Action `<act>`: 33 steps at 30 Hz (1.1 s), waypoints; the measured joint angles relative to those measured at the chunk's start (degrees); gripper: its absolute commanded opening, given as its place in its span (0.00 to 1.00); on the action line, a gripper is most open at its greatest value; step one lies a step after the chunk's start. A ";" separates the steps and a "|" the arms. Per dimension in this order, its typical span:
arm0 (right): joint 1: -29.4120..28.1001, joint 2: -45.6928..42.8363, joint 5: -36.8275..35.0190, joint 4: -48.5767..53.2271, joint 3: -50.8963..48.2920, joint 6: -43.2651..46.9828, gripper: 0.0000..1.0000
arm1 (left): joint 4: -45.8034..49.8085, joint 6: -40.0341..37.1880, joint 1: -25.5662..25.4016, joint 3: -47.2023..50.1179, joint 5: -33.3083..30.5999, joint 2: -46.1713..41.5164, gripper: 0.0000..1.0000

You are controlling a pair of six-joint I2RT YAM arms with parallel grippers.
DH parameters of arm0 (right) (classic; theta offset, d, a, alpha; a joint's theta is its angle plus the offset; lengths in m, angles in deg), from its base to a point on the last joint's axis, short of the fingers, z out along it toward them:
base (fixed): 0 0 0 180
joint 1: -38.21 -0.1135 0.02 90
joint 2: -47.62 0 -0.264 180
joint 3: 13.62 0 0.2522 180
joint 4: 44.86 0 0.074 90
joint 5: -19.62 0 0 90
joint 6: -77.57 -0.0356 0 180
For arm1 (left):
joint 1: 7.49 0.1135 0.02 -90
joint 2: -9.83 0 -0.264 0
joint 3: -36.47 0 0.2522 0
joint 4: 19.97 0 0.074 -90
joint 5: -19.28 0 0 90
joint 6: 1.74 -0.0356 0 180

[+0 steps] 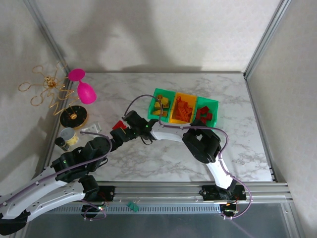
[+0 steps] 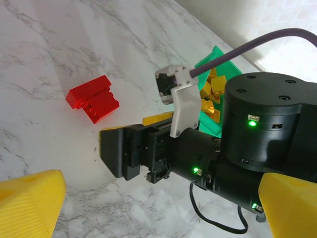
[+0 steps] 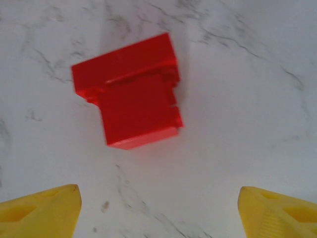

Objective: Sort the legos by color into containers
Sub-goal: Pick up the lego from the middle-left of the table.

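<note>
A single red lego (image 3: 131, 94), a stepped brick that appears to lie on its side, sits on the white marbled surface (image 1: 237, 144), well apart from the green container (image 1: 216, 106) that already holds other red pieces. The likeliest trouble is a missed or slipping grasp: the brick lies just beyond the fingertips of the right end effector (image 3: 158, 193) rather than between them, so closing from here would probably catch nothing. Its uneven, stepped sides could also let it twist or pop out from between the pads when squeezed. A second risk is crowding. The left end effector (image 2: 158, 208) hovers close to the right fingertips, on the same side as the brick, and either arm or the purple cable (image 2: 267, 42) draped near the brick could be bumped. The right end effector's yellow fingers are spread wide, one to each side short of the brick, holding nothing and touching nothing. The left end effector's yellow fingers are likewise spread apart and empty, looking toward the right arm and the brick.
</note>
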 measured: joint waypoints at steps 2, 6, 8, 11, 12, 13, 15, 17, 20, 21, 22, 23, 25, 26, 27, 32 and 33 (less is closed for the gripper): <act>-0.31 1.53 0.33 -0.15 1.79 1.09 0.81 | 0.24 0.00 0.00 0.00 -0.22 -0.44 1.00; -0.42 4.46 0.76 -0.55 4.68 2.78 0.77 | 0.42 0.00 0.00 0.00 -0.90 -1.33 1.00; -0.42 5.95 0.70 -0.52 6.16 3.63 0.76 | 0.44 0.00 0.00 0.00 -0.98 -1.62 1.00; -0.42 7.61 0.02 -0.48 7.58 4.44 0.73 | 0.50 0.00 0.00 0.00 -1.14 -1.90 1.00; -0.42 8.02 -0.31 -0.44 8.02 4.72 0.72 | 0.59 0.00 0.00 0.00 -1.16 -1.92 1.00; -0.39 8.48 -0.52 -0.44 8.61 4.98 0.71 | 0.63 0.00 0.00 0.00 -1.18 -1.90 1.00; -0.39 9.40 -0.81 -0.42 9.73 5.44 0.69 | 0.66 0.00 0.00 0.00 -1.25 -1.92 1.00; -0.35 10.38 -1.22 -0.15 10.99 5.79 0.67 | 0.66 0.00 0.00 0.00 -1.29 -1.92 1.00; -0.28 11.06 -1.90 0.44 12.39 6.32 0.62 | 0.66 -0.02 0.00 0.00 -1.29 -1.92 1.00; -0.24 11.26 -1.84 0.44 12.81 6.49 0.60 | 0.66 -0.02 0.00 0.00 -1.29 -1.92 1.00; -0.24 11.34 -1.84 0.39 13.00 6.64 0.58 | 0.66 -0.02 0.00 0.00 -1.29 -1.92 1.00; -0.24 11.34 -1.84 0.39 13.03 6.78 0.56 | 0.66 -0.02 0.00 0.00 -1.29 -1.92 1.00; -0.24 11.34 -1.84 0.42 13.03 6.91 0.51 | 0.63 -0.02 0.00 0.00 -1.29 -1.92 1.00; -0.24 11.34 -1.84 0.44 13.03 6.88 0.48 | 0.63 -0.02 0.00 0.00 -1.29 -1.90 1.00; -0.24 11.34 -1.84 0.44 13.03 6.86 0.46 | 0.63 -0.02 0.00 0.00 -1.29 -1.90 1.00; -0.24 11.23 -1.86 0.39 12.92 7.13 0.38 | 0.63 -0.02 0.00 0.00 -1.29 -1.90 1.00; -0.24 10.97 -1.81 0.37 12.57 7.10 0.38 | 0.63 -0.02 0.00 0.00 -1.29 -1.90 1.00</act>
